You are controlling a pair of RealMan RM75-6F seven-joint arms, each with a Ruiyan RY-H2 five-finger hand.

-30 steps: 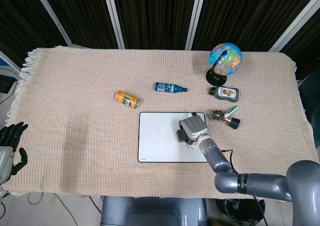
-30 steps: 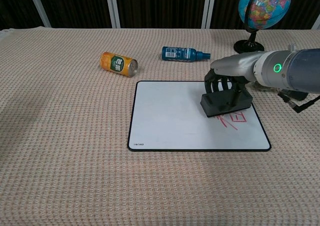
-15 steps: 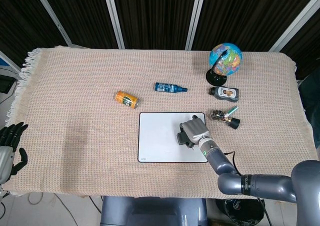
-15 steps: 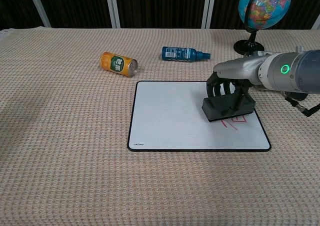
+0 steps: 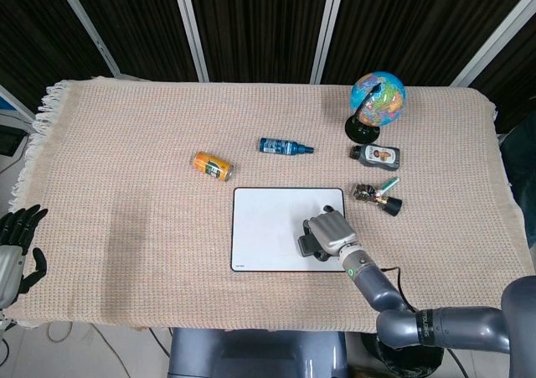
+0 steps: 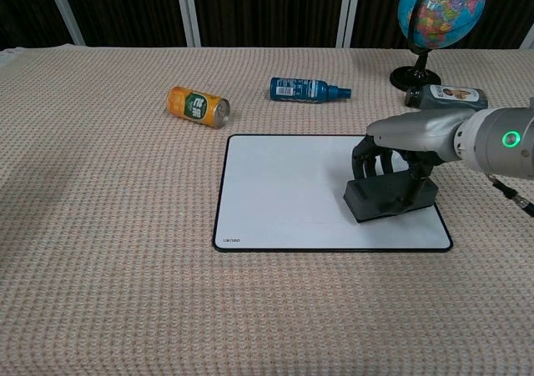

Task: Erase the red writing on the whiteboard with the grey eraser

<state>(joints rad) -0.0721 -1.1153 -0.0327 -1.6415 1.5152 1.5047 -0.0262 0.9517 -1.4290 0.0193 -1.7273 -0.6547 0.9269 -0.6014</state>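
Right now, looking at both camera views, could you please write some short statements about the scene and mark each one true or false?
1. The right hand holds the grey eraser on the whiteboard. True.
2. The orange can stands upright. False: it lies on its side.
3. The blue bottle lies on the whiteboard. False: it lies on the cloth beyond it.
4. The left hand holds nothing. True.
5. No red writing is visible on the whiteboard. True.

The right hand (image 6: 385, 161) has black fingers, a silver-grey shell and a glowing green ring; the left hand (image 5: 18, 242) has black fingers and a silver-grey shell too.
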